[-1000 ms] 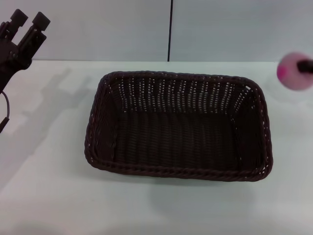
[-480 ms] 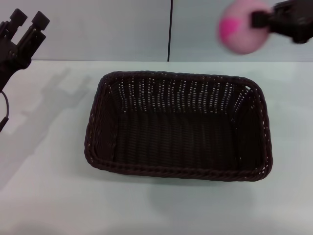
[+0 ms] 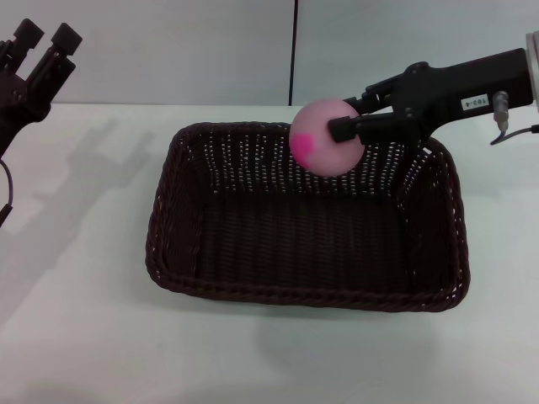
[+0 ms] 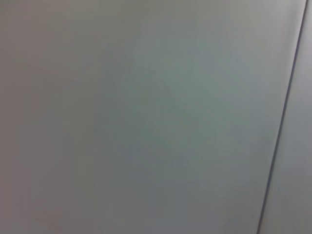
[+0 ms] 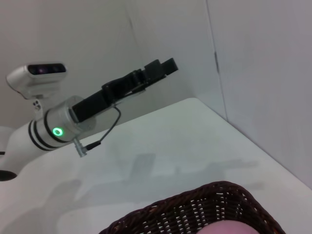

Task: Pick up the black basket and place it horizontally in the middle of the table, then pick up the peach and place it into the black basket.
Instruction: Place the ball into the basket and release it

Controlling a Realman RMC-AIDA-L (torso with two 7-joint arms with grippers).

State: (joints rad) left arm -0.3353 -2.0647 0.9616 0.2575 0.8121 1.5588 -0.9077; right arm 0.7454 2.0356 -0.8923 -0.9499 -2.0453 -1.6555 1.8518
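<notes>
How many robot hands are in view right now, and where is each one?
2. The right hand holds the peach above the far side of the black basket. The left hand is raised at the table's far left corner.

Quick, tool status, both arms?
Left tool: raised at the far left, fingers apart, holding nothing.
Right tool: shut on the peach, above the black basket.

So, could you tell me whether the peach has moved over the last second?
Yes. The peach, held in the right gripper, has come from past the basket's right end, up and leftward, to above the far rim of the black basket.
</notes>
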